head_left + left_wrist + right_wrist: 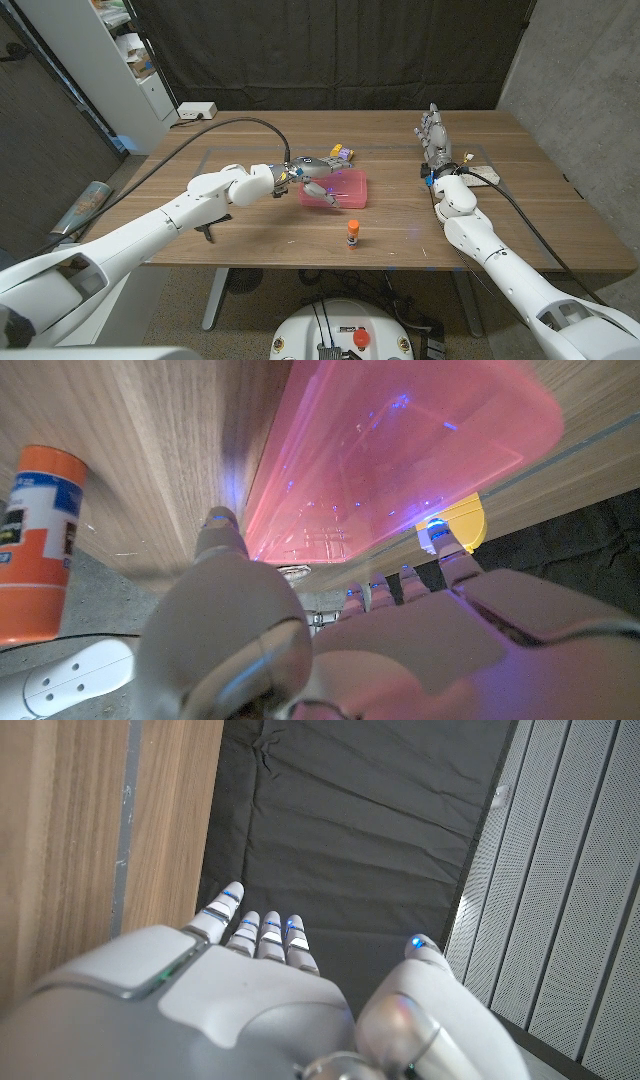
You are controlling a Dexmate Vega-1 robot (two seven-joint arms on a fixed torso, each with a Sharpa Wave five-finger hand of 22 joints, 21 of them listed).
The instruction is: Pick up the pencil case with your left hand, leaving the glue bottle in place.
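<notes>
While the left hand (312, 178) is spread over the pink pencil case (340, 188) at mid-table, nothing is yet seen to be gripped.

In the left wrist view the fingers (441, 546) are reached past the case's far edge and the thumb is set at its near edge, so the smooth lid could be squeezed out sideways. The glue bottle (353, 233), just in front, could be knocked over. The right hand (436, 137) is held open, upright, well apart.

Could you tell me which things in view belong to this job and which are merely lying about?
Job:
pink pencil case
glue bottle, to stay put
left hand, at the case

Lying about:
white power strip
small black item near the left arm
right hand, idle
</notes>
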